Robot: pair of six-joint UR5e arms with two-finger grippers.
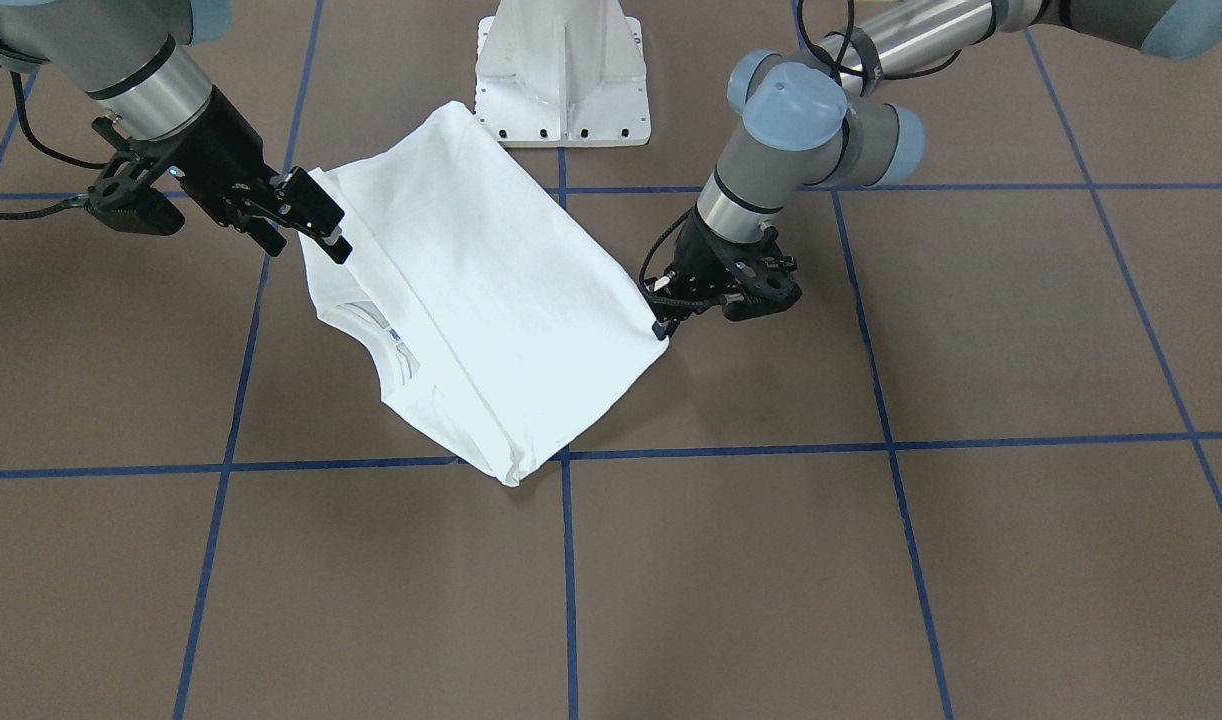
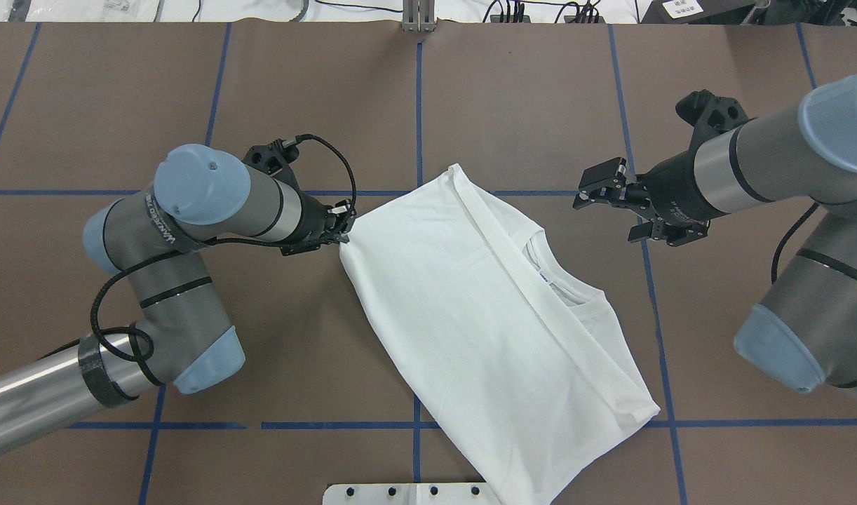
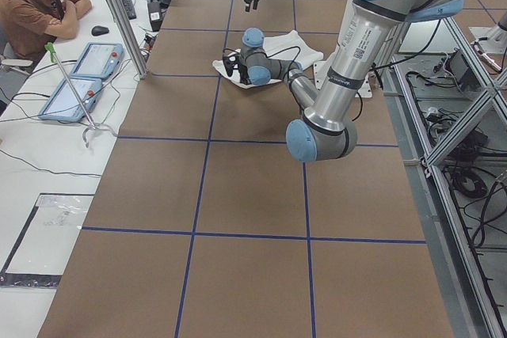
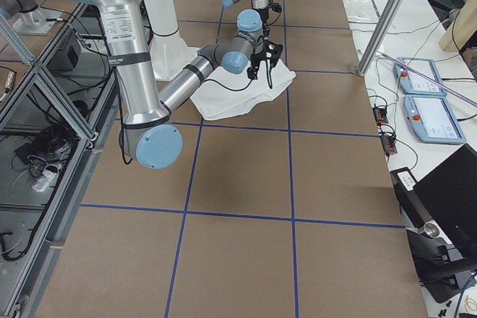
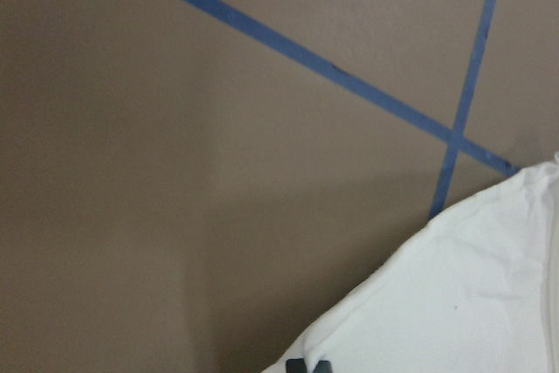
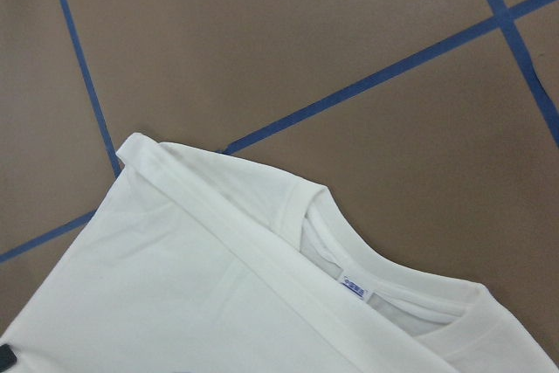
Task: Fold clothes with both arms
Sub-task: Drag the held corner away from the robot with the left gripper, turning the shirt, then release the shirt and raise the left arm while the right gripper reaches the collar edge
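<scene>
White shirt (image 2: 491, 330), one item, folded, lying flat at the middle of the brown tabletop (image 1: 971, 580), one corner reaching the white pedestal base (image 1: 563, 75); the sleeves cannot be made out in any view. Left end effector (image 2: 342, 235): closed upon one corner of the shirt; its grip is largely covered by the wrist in the overhead view, and in the left wrist view it is cut off by the lower edge, only two dark fingertips (image 5: 297, 365) being seen against white cloth. Right end effector (image 2: 590, 191): jaws spread wide, nothing held; it is shown well apart from the shirt in the overhead view, yet it is overlapped with the shirt's edge in the front-facing view; by the exterior right view it is shown hung above the cloth. Ribbed collar (image 6: 393, 277) and small neck label (image 6: 354, 287): shown plainly by the right wrist, overhead and front-facing views; the label's print cannot be read; in both side views the shirt is reduced to a small pale patch. The tabletop is divided into squares by blue tape lines (image 1: 569, 560). In the exterior left view a seated person (image 3: 36, 5), cut off by the picture's corner, is shown at a white side desk (image 3: 32, 140) bearing two pale blue panels (image 3: 79, 81) beside an aluminium post (image 3: 119, 13); loose cables are seen along the frame rails at the other side.
</scene>
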